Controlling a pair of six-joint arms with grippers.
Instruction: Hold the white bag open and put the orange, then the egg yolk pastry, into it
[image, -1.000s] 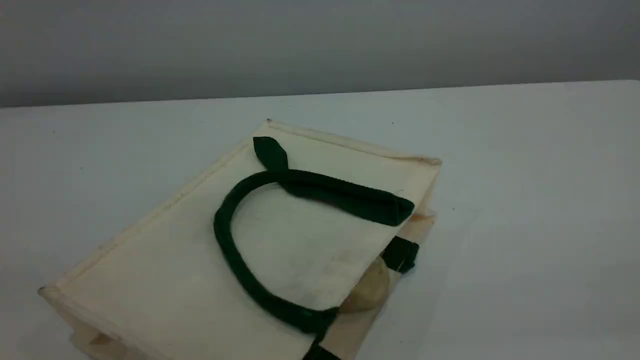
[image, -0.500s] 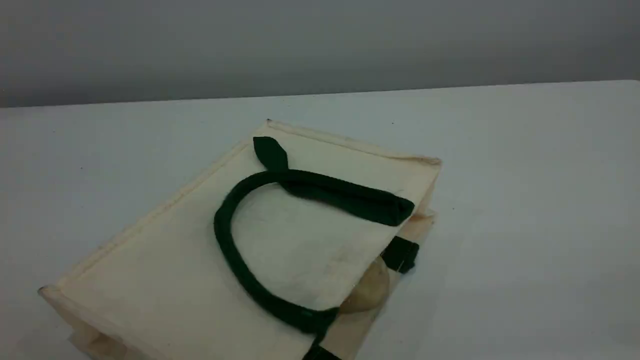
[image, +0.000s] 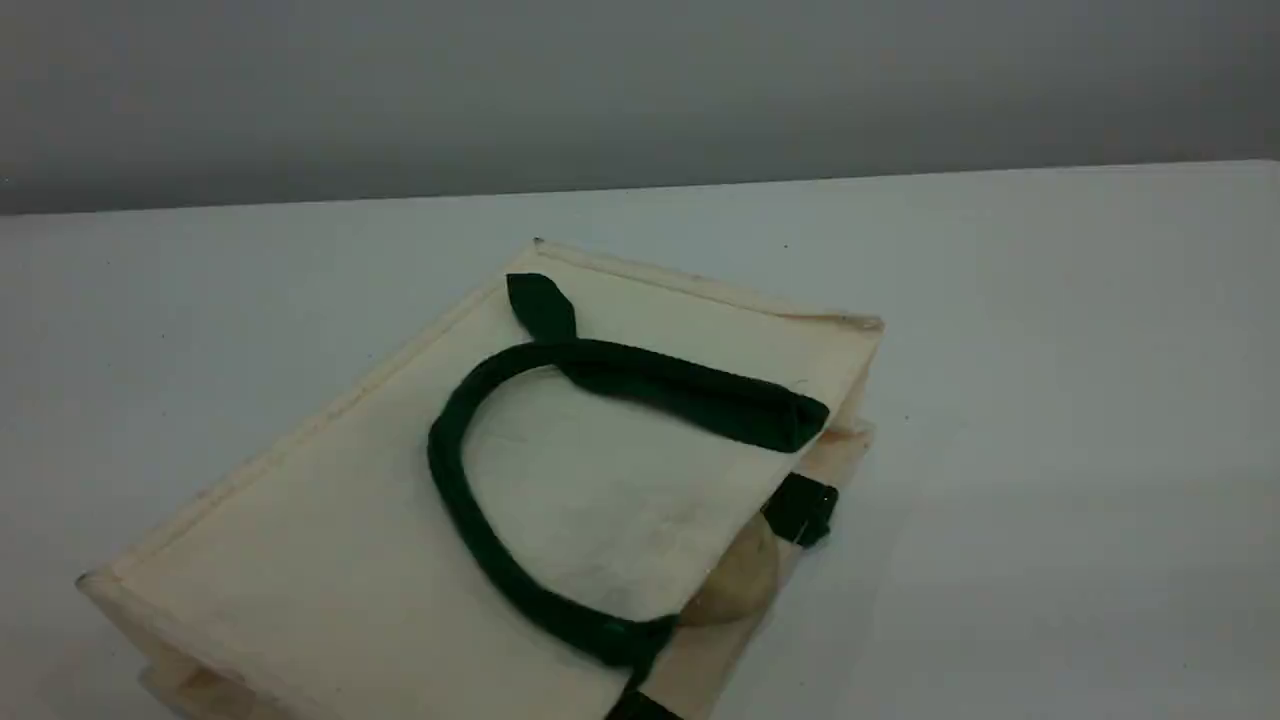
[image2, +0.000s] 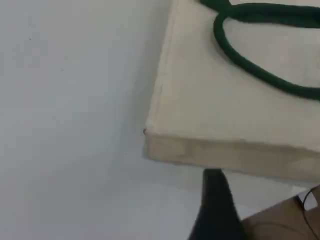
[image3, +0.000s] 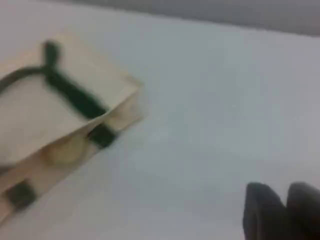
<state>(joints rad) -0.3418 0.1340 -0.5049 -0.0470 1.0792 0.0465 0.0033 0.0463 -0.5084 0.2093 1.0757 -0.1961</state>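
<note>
Lying flat on the worktop (image: 1050, 400), the white bag (image: 330, 540) has one broad cream face turned up. One dark green handle (image: 443, 455) is folded back across that face in a loop. A green tab of the other handle (image: 800, 510) shows at the bag's mouth, under the upper layer of cloth.

Egg yolk pastry (image: 740, 580): pale tan dome, tucked in the mouth between the two cloth layers, partly covered by the upper one. It sits just beside the lower green tab.

Left tool (image2: 216, 207): only one dark fingertip shows, at the bottom of the left wrist view. It hangs over bare worktop. A narrow end wall of the bag runs crosswise just ahead of the fingertip, near but apart from it. The bag's corner lies ahead and to the left of the tip, and the looped handle is farther ahead and to the right. Nothing sits against the finger, and the tool is closed or nearly so.

Right tool (image3: 284, 212): two dark fingertips show low in a blurred right wrist view, close together with a slim gap, nothing between them. Whether it is fully clenched, I cannot tell. It hangs over bare worktop. The bag's mouth lies well apart from it, ahead and to the left, with the pastry visible inside the opening.
</note>
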